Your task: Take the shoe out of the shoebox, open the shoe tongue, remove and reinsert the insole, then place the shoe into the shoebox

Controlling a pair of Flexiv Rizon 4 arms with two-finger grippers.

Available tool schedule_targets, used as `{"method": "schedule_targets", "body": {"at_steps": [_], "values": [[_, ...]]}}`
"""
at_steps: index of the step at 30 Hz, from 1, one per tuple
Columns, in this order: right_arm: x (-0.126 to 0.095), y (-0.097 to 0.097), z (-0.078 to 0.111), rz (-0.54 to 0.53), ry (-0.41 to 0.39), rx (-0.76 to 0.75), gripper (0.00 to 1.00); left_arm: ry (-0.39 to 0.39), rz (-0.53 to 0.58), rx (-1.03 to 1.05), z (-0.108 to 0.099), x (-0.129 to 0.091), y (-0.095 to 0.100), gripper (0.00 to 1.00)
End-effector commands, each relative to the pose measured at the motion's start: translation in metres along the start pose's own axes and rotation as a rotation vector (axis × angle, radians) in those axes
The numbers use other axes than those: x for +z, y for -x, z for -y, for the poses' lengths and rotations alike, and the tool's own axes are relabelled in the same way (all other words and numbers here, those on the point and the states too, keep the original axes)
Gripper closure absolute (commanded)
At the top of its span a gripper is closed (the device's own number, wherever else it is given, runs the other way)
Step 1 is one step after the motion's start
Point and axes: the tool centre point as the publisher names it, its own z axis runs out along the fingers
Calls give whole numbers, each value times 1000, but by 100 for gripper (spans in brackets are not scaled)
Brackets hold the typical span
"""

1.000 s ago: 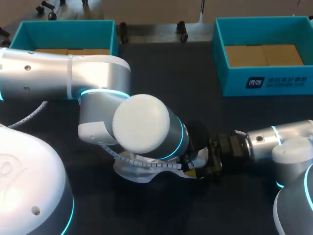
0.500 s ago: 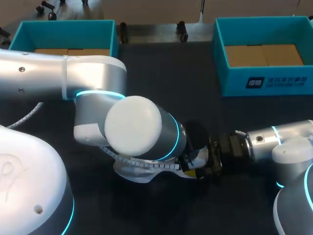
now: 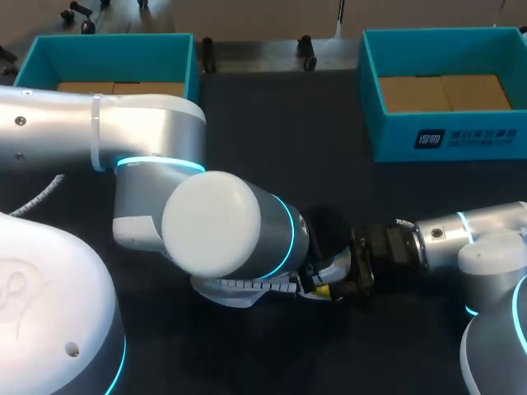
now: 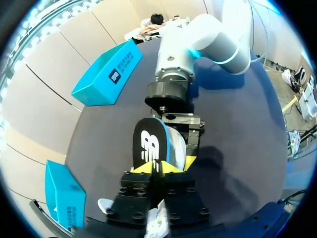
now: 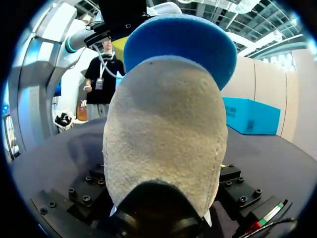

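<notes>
On my screen the dark table (image 3: 280, 148) fills the head view. My left arm (image 3: 148, 148) covers the left and centre of that frame, and my right arm (image 3: 469, 234) enters at the lower right. Two teal boxes sit along the top: the left box (image 3: 107, 58) in the upper left corner, the right box (image 3: 395, 136) in the upper right. The right box has a dark label (image 3: 468, 137) on its front wall; its print is too small for me to read.

The white shoe (image 3: 226, 290) lies on the table at lower centre, mostly hidden under my left arm. My right gripper (image 3: 338, 284) is against its right end; whether it grips I cannot tell. In the right wrist view the shoe's grey suede end is pressed right up against that gripper, with the insole's blue underside rising behind it.

In the left wrist view my left gripper (image 4: 158, 167) is pinched narrow on the insole (image 4: 151, 141), both yellow tips touching it from either side. The insole stands upright, its black face with a white logo (image 4: 148, 151) turned towards me.
</notes>
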Motion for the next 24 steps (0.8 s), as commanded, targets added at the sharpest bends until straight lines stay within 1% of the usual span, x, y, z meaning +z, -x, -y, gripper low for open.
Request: {"method": "schedule_targets", "body": {"at_steps": [1, 2, 5, 9, 12, 18, 24], "values": [[1, -1, -1, 2, -4, 0, 100, -2, 32, -2, -1, 4, -11, 54], [1, -1, -1, 2, -4, 0, 100, -1, 44, -3, -1, 6, -12, 51], [1, -1, -1, 2, -4, 0, 100, 6, 75, -3, -1, 10, -16, 49], [1, -1, -1, 2, -4, 0, 100, 8, 120, -3, -2, 15, -20, 51], [1, -1, -1, 2, -4, 0, 100, 9, 133, -1, -2, 17, -22, 52], [1, -1, -1, 2, -4, 0, 100, 9, 187, -2, -2, 22, -21, 52], [1, -1, -1, 2, -4, 0, 100, 7, 211, -11, -4, 25, -16, 52]]}}
